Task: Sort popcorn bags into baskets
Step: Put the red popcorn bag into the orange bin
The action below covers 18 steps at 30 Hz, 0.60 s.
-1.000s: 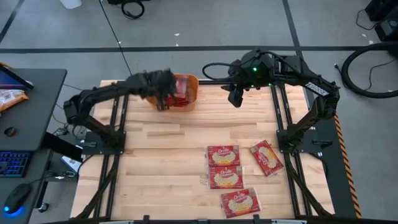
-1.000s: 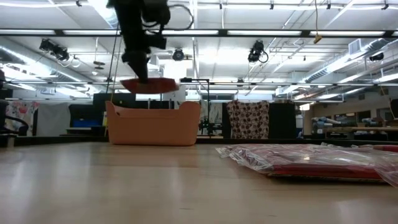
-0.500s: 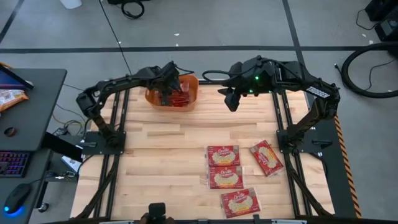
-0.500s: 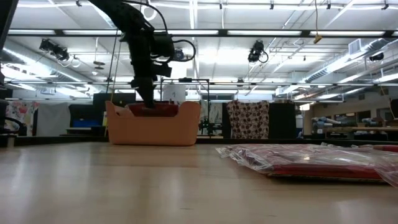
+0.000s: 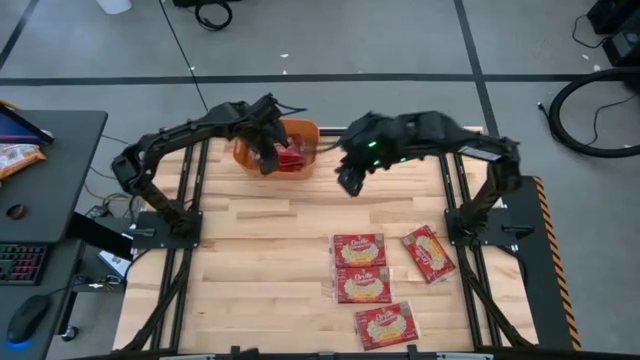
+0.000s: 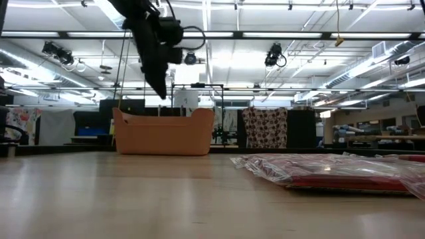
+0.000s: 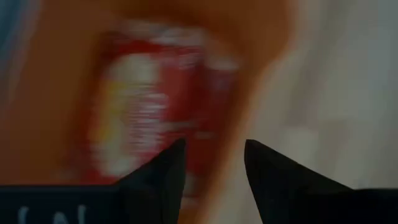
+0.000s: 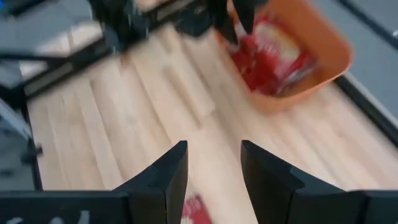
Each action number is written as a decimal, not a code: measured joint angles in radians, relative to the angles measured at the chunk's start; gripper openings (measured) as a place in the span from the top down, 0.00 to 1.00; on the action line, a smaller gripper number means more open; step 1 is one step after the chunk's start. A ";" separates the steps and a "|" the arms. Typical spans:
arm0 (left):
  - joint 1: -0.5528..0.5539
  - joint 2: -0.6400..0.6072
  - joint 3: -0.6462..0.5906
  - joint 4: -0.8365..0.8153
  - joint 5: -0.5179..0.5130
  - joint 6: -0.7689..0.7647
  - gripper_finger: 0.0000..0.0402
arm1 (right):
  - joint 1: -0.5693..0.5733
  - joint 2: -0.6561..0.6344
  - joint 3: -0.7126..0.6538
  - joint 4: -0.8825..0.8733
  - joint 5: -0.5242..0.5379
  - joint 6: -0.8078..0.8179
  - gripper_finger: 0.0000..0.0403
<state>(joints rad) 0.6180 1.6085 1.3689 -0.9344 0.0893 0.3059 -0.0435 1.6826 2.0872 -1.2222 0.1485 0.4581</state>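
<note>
The orange basket (image 5: 310, 133) stands at the table's far edge, left of the middle, with red popcorn bags (image 5: 290, 157) lying inside it. My left gripper (image 5: 267, 152) hovers open just above the basket's left part, clear of the bags (image 7: 143, 112). In the low view it hangs over the basket's rim (image 6: 163, 114). My right gripper (image 5: 345, 180) stands open above bare wood to the right of the basket (image 8: 336, 56), nothing between its fingers. Several more popcorn bags (image 5: 363, 285) lie flat on the near right part of the table.
Bare wooden table (image 5: 260, 250) spreads between the basket and the loose bags (image 6: 332, 171). One bag (image 5: 428, 252) lies slanted beside the others. Left of the table stands a dark desk (image 5: 60, 170) with an orange snack bag (image 5: 15, 155), a keyboard and a mouse.
My left gripper went down into the basket with a popcorn bag, let it go there and has risen a little; the bag now lies in the basket. My right gripper has moved toward the table's left and near side, away from the far edge.
</note>
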 joint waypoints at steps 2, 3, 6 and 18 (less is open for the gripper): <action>-0.010 -0.023 0.000 -0.028 0.114 -0.076 0.58 | 0.010 0.036 0.000 -0.021 -0.020 -0.005 0.62; -0.018 -0.032 0.000 -0.048 0.152 -0.102 0.58 | 0.017 0.053 0.000 -0.036 -0.026 -0.005 0.62; -0.049 -0.063 0.000 -0.117 0.204 -0.133 0.58 | 0.040 0.098 0.000 -0.117 -0.080 -0.005 0.62; -0.165 -0.250 -0.001 -0.102 0.198 -0.149 0.62 | 0.085 0.123 -0.130 -0.220 -0.308 -0.092 0.62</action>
<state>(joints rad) 0.4530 1.3583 1.3678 -1.0369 0.2869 0.1568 0.0414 1.8059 1.9573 -1.4425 -0.1594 0.3660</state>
